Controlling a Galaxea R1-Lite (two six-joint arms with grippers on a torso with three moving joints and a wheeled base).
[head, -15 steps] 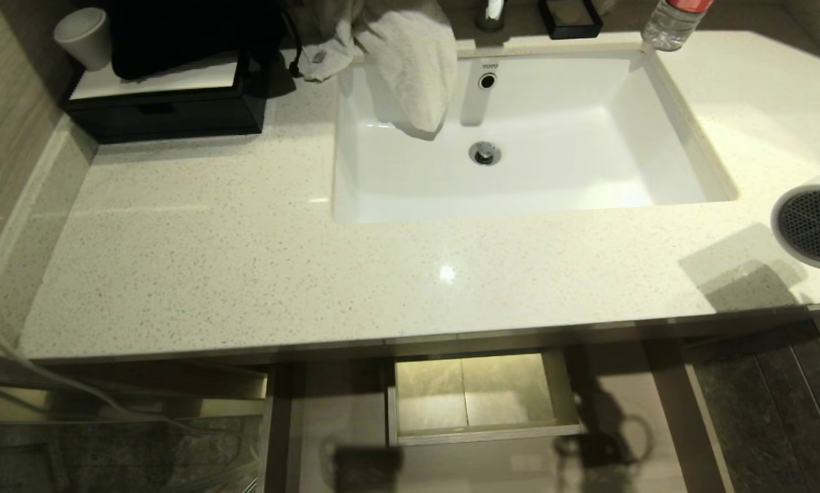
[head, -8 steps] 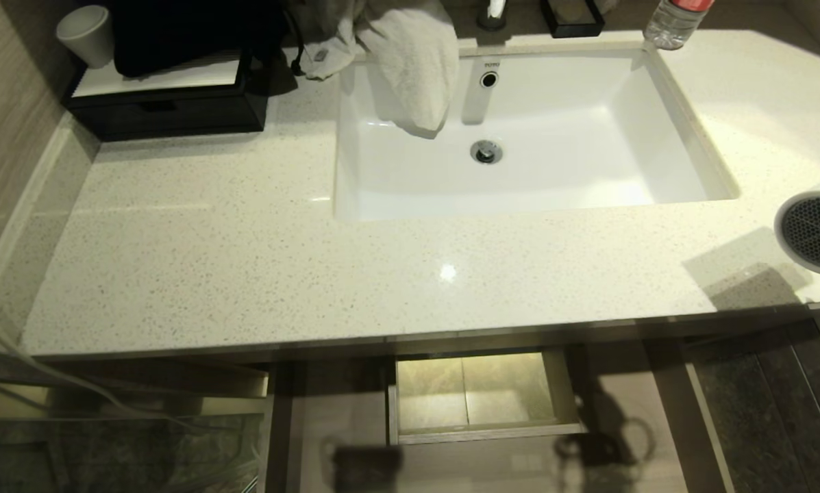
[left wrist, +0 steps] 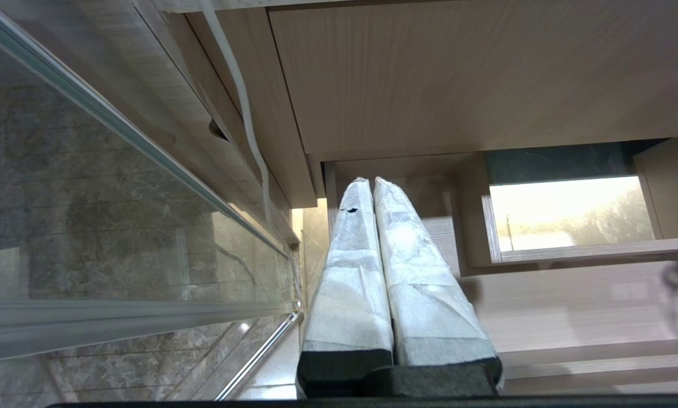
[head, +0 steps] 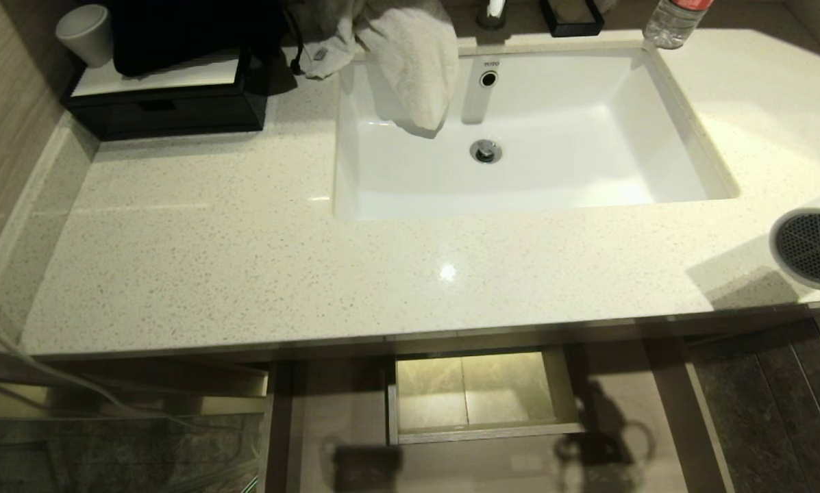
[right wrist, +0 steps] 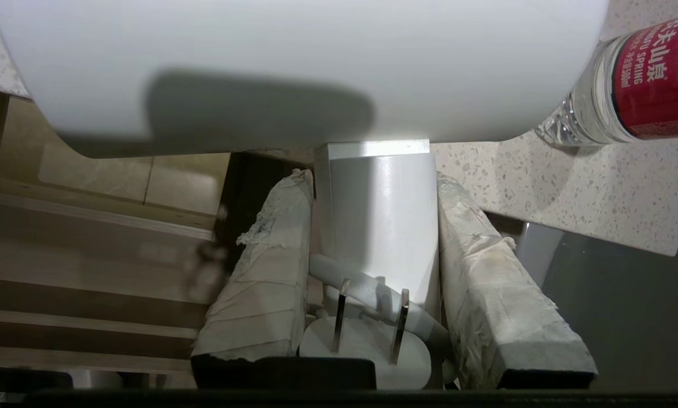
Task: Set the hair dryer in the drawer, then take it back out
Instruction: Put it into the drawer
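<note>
The white hair dryer [head: 810,243] hangs at the right edge of the head view, above the counter's front right corner, its dark mesh grille facing me. In the right wrist view my right gripper [right wrist: 375,178] is shut on the hair dryer's handle [right wrist: 381,215], with the fat barrel [right wrist: 293,68] across the top. Its plug [right wrist: 367,345] and grey cord [right wrist: 372,292] sit between the fingers' bases. Below the counter the light-wood drawer [head: 629,411] stands pulled out, showing its boxed cutout [head: 481,397]. My left gripper [left wrist: 367,181] is shut and empty, low beside the vanity.
A white sink [head: 656,116] with a towel [head: 410,61] draped over its back rim fills the counter's middle. A water bottle [head: 673,24] stands at the back right, a black box [head: 166,109] and cup [head: 81,34] at the back left. A glass panel [head: 108,452] is lower left.
The hair dryer has sunk a little toward the counter's front edge in the head view. The drawer and the left arm have not moved.
</note>
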